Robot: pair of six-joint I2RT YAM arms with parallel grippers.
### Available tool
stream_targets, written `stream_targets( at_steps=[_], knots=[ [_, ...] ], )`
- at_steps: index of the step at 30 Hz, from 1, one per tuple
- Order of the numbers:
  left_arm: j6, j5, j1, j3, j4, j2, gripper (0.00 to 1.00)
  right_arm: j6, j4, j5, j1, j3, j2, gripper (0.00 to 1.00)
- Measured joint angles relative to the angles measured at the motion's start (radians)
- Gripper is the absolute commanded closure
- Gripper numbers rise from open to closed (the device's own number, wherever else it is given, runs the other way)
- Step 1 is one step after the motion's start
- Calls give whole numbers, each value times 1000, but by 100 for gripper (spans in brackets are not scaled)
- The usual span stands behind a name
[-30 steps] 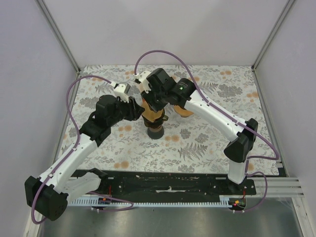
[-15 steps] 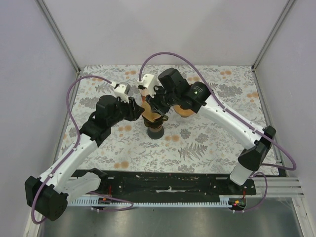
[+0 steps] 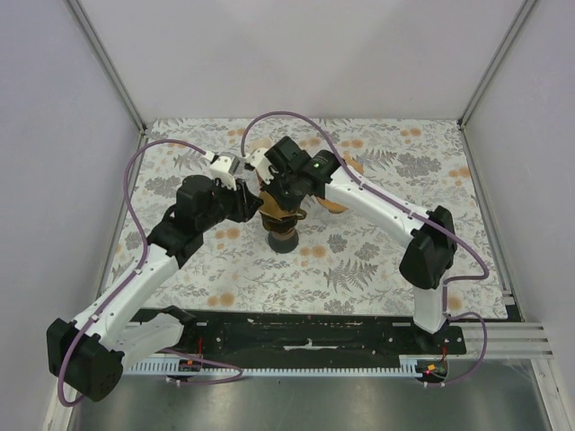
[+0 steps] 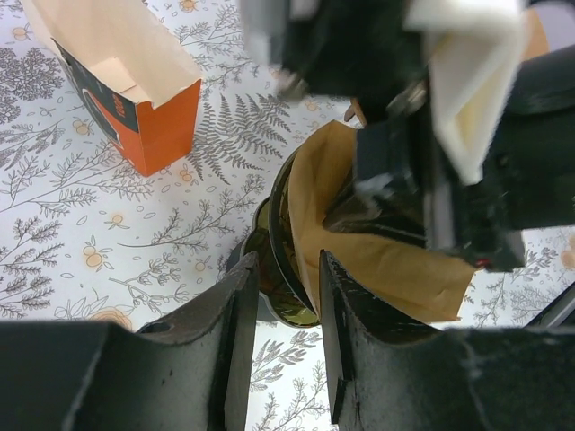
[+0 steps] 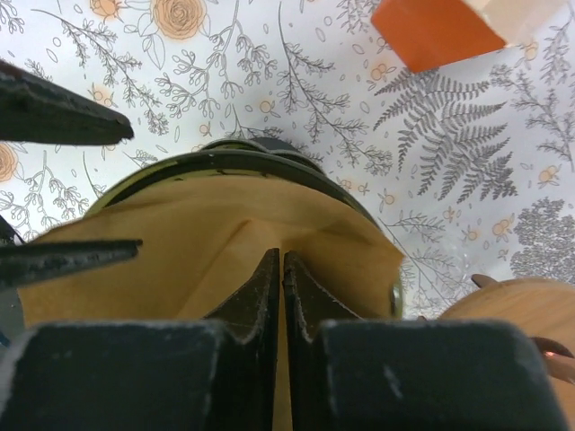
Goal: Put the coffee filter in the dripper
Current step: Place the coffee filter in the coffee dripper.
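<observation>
From above, both arms meet over the dripper (image 3: 283, 237) at the middle of the floral worktop (image 3: 377, 260), and the left claw's fingers show beside the dripper. The left wrist view shows the left claw (image 4: 287, 260): it is partly closed, its fingers apart by the dripper's dark rim. The right wrist view shows the right claw (image 5: 280, 254). It is closed to a thin slit, tips down inside the brown coffee filter (image 5: 171, 242), which sits in the dripper. Whether paper is pinched I cannot tell. An open orange box (image 4: 157, 126) stands near the dripper.
</observation>
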Motion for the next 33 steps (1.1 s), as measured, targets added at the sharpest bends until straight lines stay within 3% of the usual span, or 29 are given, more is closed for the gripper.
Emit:
stream_targets(
  at_steps=[18,26,29,33],
  knots=[
    [-66,-47,8,26,-56,-4,58,69,-82,53,38,55,111,100],
    [-63,-87,10,58,-80,-95,61,107,-134,46,36,117,153,100],
    [122,85,6,2,24,-175,60,115,-156,46,36,171,189,100],
    [583,366,-5,-58,-8,-248,54,119,-173,46,36,217,219,100]
  ],
)
